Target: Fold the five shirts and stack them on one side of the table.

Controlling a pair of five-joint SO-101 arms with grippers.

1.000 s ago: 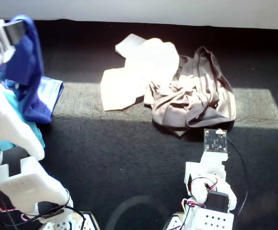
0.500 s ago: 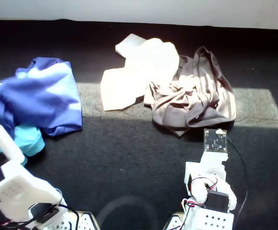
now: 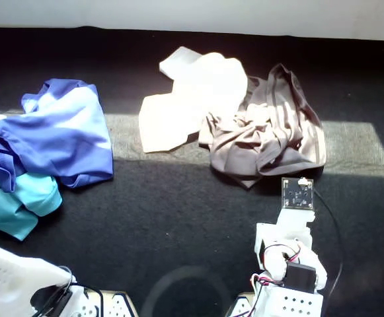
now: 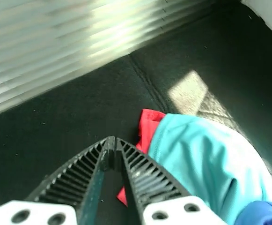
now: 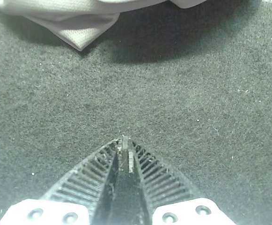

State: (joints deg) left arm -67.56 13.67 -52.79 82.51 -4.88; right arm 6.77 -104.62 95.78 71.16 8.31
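The black felt counter (image 3: 178,198) carries a crumpled taupe shirt (image 3: 271,132) right of centre, a rumpled royal-blue shirt (image 3: 59,139) at its left edge, a flat cream shirt (image 3: 185,99) tucked under the taupe one, and a turquoise shirt (image 3: 13,198) under the blue. The left claw (image 4: 111,140) and right claw (image 5: 124,143) are pinched closed, empty.

Bright slatted blinds (image 4: 47,42) are standing beside a table (image 3: 178,205) covered in dark felt, where a wired white robot arm (image 3: 289,254) is sitting, suggesting a sunlit robotics lab or workroom.
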